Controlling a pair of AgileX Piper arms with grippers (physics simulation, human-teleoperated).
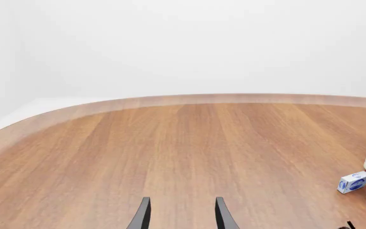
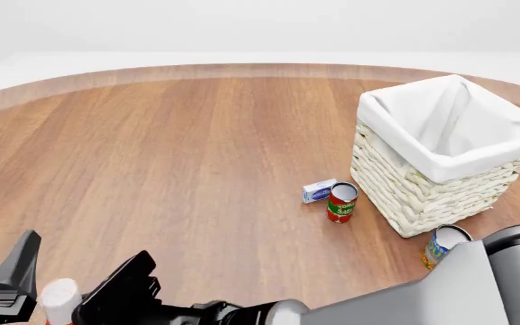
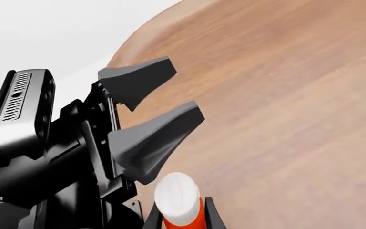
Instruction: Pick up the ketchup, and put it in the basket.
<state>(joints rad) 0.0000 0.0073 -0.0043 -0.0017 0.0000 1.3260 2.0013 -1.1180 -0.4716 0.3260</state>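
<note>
Ketchup (image 3: 177, 200), cut off below its cap, sits near open right gripper (image 3: 179, 214); left gripper (image 1: 181, 214) gapes, unloaded; basket (image 2: 422, 183) interior partly hidden.

1. A wooden desk (image 2: 170, 156) with a reddish-brown grain fills most of the front view.
2. Its far edge curves round and has a paler rim.
3. Behind it stands a plain white wall (image 2: 242, 27), evenly lit, without visible shadows.
</note>
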